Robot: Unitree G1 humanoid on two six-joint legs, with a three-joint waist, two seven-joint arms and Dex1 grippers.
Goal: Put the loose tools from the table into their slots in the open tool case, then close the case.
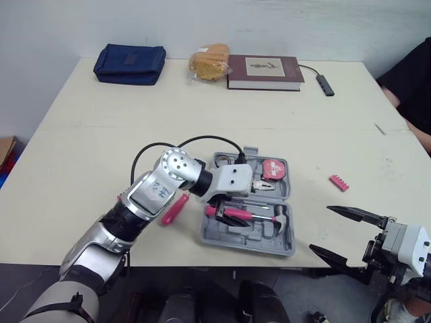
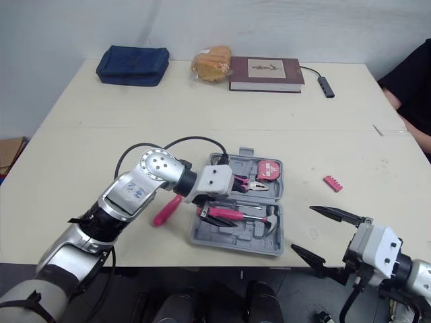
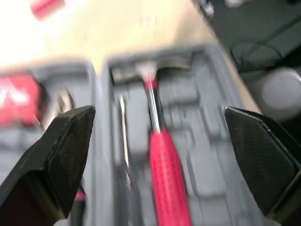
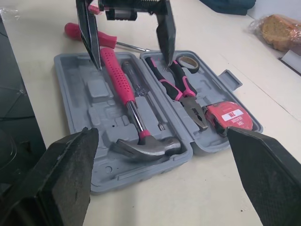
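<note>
Left wrist view: left pincer (image 3: 158, 113) closing astride unseated hammer (image 3: 165, 179); right pincer (image 1: 321, 229) released. Advised: grip and seat hammer; screwdriver (image 1: 174, 208) at nine o'clock of case (image 1: 236, 237).

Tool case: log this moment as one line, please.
case open | left gripper open over hammer handle | right gripper open at table edge | screwdriver loose beside case

Hammer (image 1: 244, 214) lies in case (image 1: 229, 236), screwdriver (image 1: 174, 208) on table (image 1: 202, 114) left of it.
</note>
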